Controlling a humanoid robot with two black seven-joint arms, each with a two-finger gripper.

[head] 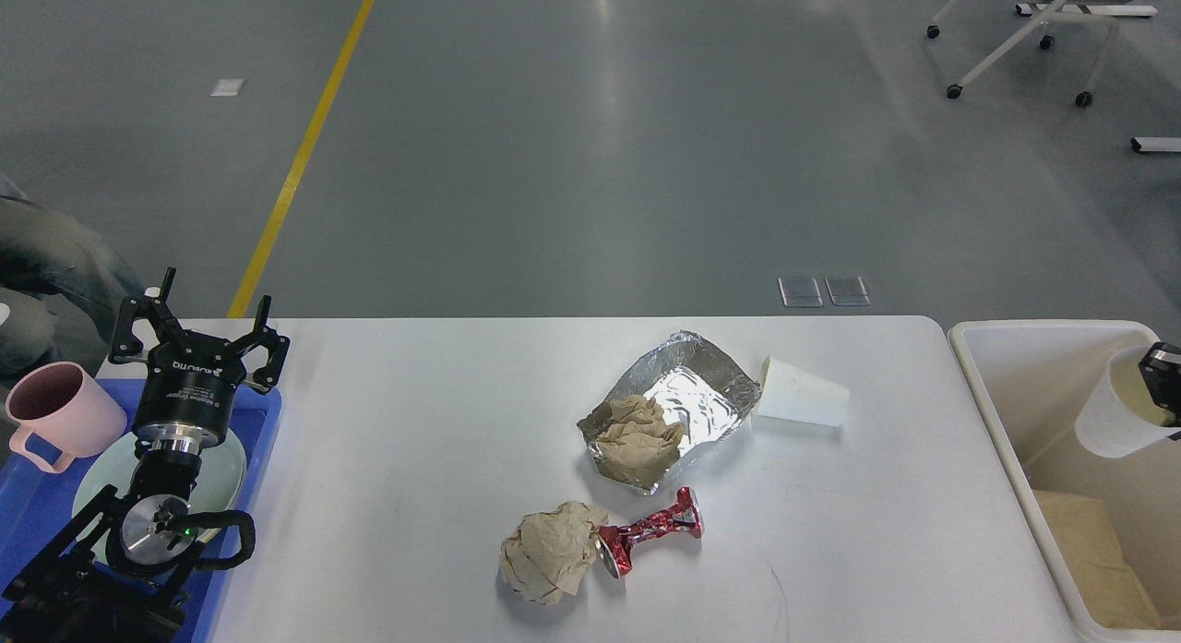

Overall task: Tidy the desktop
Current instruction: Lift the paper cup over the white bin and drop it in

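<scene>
Grey workshop floor with a yellow line lies behind; the white desktop (415, 422) fills the foreground, between a tray at its left edge and a bin at its right.

Far left: blue tray (37, 514) holding a pink mug (60, 422) and a pale plate (221, 482). Left gripper (201, 325) hovers above the tray, fingers spread, holding nothing.

Centre of desktop, litter not yet cleared:
- crumpled brown paper ball (552, 565), touching
- crushed red can (650, 537), lying on its side;
- foil tray (692, 394), dented, with a second brown paper wad (638, 435) inside its near end;
- white paper cup (801, 394), tipped over, just beside the foil's right edge.

Far right: cream bin (978, 385) beside the desktop, with tan material at its bottom. Right gripper (1164, 371) shows only at the frame edge, over the bin, against a second white cup (1112, 408); it still grips the cup.

Step in hand, by judgement: dropping a cup into the bin. Next move likely calls for the right arm to reach the tipped cup, nearest the bin, and pinch its thin wall gently.
</scene>
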